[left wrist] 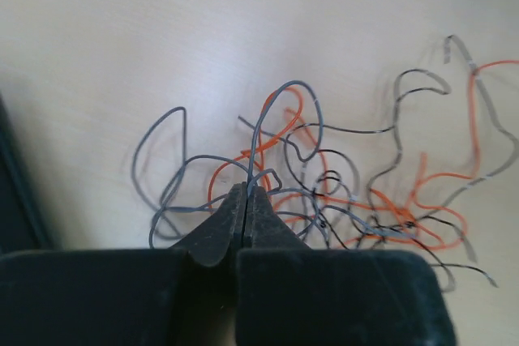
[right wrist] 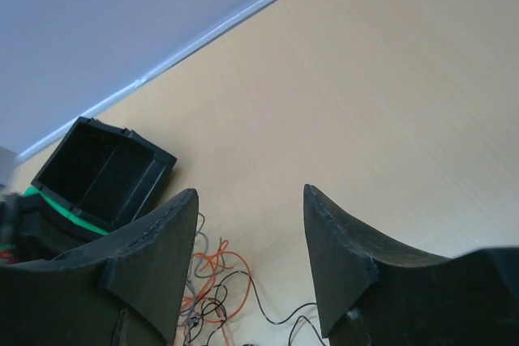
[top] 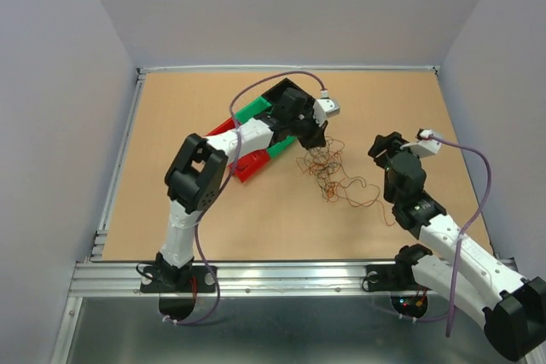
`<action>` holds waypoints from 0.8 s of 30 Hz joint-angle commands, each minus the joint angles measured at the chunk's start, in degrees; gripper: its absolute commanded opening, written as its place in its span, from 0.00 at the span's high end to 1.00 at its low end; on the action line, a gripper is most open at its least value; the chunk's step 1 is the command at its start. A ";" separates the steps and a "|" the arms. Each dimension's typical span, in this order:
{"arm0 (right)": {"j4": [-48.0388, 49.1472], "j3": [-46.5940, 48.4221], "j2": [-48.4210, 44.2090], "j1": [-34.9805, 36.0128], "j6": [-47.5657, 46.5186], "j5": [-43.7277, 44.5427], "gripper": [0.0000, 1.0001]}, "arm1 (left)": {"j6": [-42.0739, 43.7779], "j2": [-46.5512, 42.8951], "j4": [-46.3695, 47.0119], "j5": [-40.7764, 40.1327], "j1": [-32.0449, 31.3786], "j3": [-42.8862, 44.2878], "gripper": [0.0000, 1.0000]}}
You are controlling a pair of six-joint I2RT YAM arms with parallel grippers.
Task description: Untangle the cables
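Tan board tabletop inside pale walls carries two white-and-black arms with two thick purple leads. One loose tangle of thin, curly orange and dark cables lies right of centre, between left gripper and right gripper.

Left wrist view: the left gripper is clenched on one dark strand of the cables, which are too knotted to count.

Right wrist view: the right gripper is released, with the cables near its left finger and a black box-shaped housing far left.

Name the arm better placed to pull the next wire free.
Left, likely. The left gripper is shut on a grey strand of the cables; the right gripper hangs open, holding nothing.
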 commanded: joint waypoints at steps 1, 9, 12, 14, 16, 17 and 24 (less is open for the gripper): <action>7.59 -1.75 -0.73 -0.13 -6.35 -9.70 0.40 | 0.19 -16.91 3.95 2.39 -0.42 -1.46 1.00; 19.37 -4.65 -0.03 -0.13 -10.77 -25.04 0.33 | -1.12 -28.35 -0.08 2.39 -0.42 1.51 1.00; 20.79 -4.92 0.93 -0.13 -11.39 -27.07 0.29 | -1.22 -30.29 -1.58 1.08 -0.42 4.07 1.00; 20.88 -4.66 1.63 -0.13 -11.65 -27.51 0.28 | -0.95 -32.66 -1.59 -2.87 -0.34 4.51 1.00; 21.05 -4.48 2.42 -0.13 -11.65 -27.34 0.28 | -0.43 -34.68 -1.50 -7.95 -0.25 4.43 1.00; 21.05 -4.57 2.43 -0.13 -11.48 -26.55 0.28 | -0.34 -35.30 -1.68 -9.90 -0.07 4.17 1.00; 21.32 -5.36 1.64 -0.13 -11.13 -24.97 0.28 | 1.16 -38.56 1.03 -18.27 3.78 -7.05 1.00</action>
